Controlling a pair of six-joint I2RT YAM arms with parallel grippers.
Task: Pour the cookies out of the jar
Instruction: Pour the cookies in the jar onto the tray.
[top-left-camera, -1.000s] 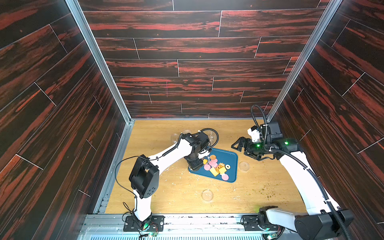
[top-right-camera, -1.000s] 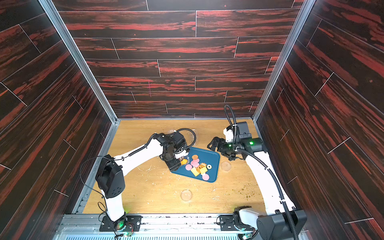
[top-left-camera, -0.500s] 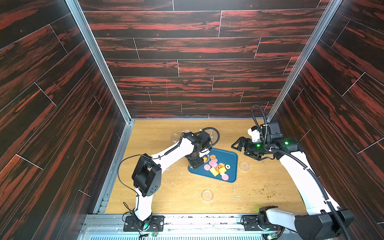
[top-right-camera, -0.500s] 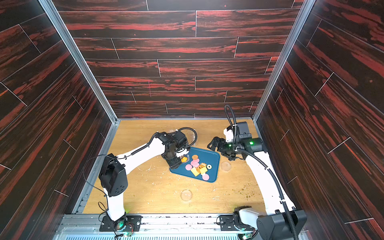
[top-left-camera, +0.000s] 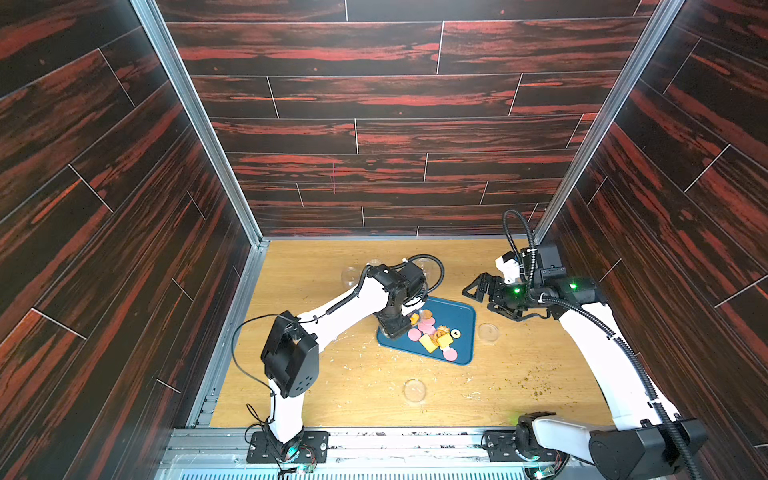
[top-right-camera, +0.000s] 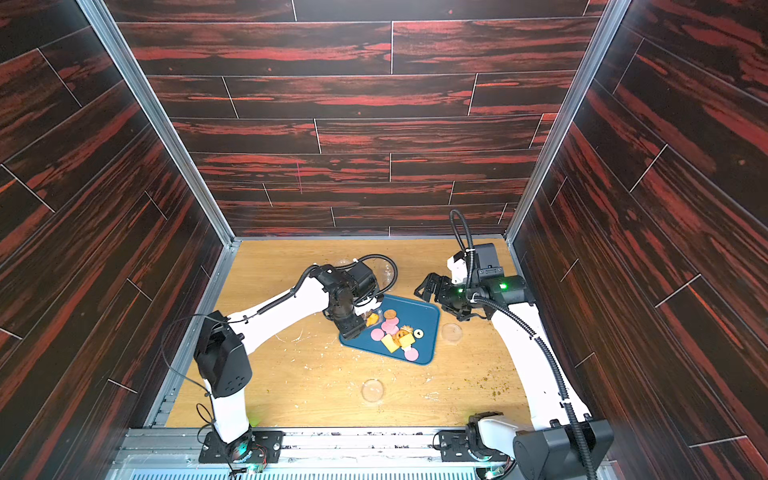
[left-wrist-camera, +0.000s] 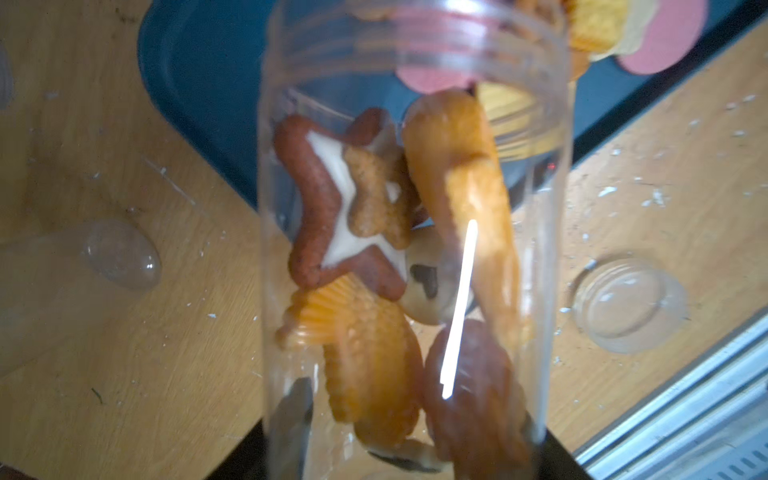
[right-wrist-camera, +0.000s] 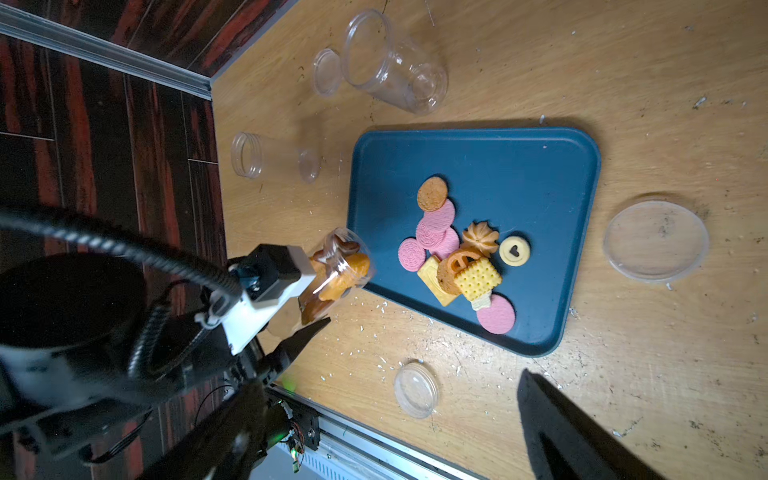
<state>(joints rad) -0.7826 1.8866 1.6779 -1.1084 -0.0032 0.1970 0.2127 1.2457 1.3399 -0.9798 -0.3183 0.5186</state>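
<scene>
**Left arm** (top-left-camera: 340, 309) — stretched from its base toward mid-table, wrist bent steeply downward. Left gripper (top-left-camera: 402, 323) points down, jaws clamped on the tilted jar (right-wrist-camera: 338, 270).

**Right arm** (top-left-camera: 590, 332) — elbow raised, forearm roughly level, well apart from the left. Right gripper (top-left-camera: 473, 286) hangs above the table, jaws spread wide, holding nothing.

Tray (top-left-camera: 457, 311) far-right part bare — room there. Cookies (top-left-camera: 434, 337) crowd its middle; left arm (top-left-camera: 353, 301) w/ jar (right-wrist-camera: 340, 268) blocks its left corner. Lids (top-left-camera: 487, 332) just right & in front, empty jars (top-left-camera: 351, 274) behind.
</scene>
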